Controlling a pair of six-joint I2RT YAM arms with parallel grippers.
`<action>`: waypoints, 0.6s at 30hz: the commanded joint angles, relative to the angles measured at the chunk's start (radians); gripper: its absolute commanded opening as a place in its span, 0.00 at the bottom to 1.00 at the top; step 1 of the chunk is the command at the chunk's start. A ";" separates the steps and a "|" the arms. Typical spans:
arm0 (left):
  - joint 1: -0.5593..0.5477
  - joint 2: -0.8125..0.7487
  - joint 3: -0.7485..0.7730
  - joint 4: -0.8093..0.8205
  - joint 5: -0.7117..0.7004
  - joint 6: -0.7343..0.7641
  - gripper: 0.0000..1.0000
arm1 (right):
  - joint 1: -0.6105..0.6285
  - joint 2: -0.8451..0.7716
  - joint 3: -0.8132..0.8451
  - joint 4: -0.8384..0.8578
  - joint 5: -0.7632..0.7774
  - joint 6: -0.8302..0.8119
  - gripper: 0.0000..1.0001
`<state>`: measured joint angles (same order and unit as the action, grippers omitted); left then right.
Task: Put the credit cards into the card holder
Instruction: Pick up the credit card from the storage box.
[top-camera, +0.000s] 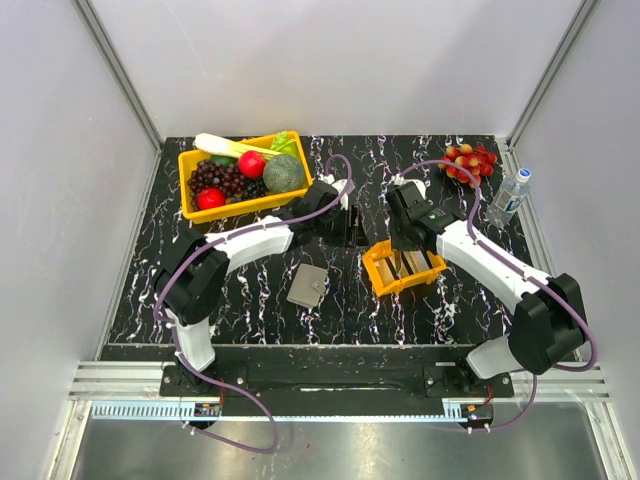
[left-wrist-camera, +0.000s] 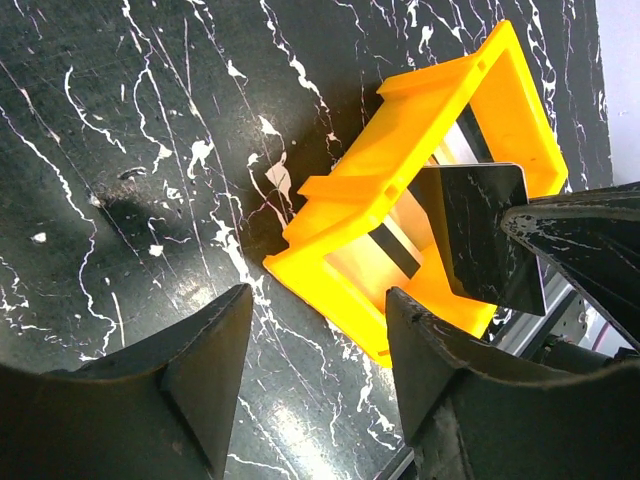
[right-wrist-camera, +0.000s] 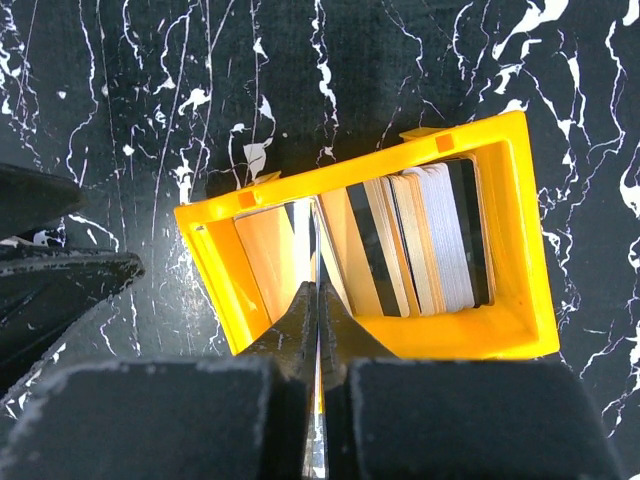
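Spread left end effector, right end effector pinching thin dark card above orange plastic tray

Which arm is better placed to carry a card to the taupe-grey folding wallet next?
Right, I think. The right gripper is pinching a thin dark card over the small orange plastic tray; the left gripper is open and empty. The taupe-grey folding wallet lies between the arms.

Beside my left gripper the black marbled tabletop lies bare; just ahead, the small orange plastic tray and my right gripper, pinching a dark card, block me.
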<state>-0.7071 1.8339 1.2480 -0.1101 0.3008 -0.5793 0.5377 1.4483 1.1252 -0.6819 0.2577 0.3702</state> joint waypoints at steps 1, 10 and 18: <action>0.000 -0.038 -0.008 0.043 0.041 -0.020 0.60 | 0.008 -0.016 -0.004 0.016 0.040 0.072 0.00; 0.000 -0.030 -0.022 0.059 0.066 -0.022 0.61 | 0.007 0.127 -0.048 0.119 -0.083 0.001 0.01; 0.001 -0.045 -0.035 0.059 0.061 -0.019 0.61 | 0.005 0.060 -0.053 0.142 -0.087 0.015 0.00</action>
<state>-0.7071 1.8339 1.2308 -0.1005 0.3450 -0.5964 0.5385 1.5887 1.0859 -0.5781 0.1741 0.3859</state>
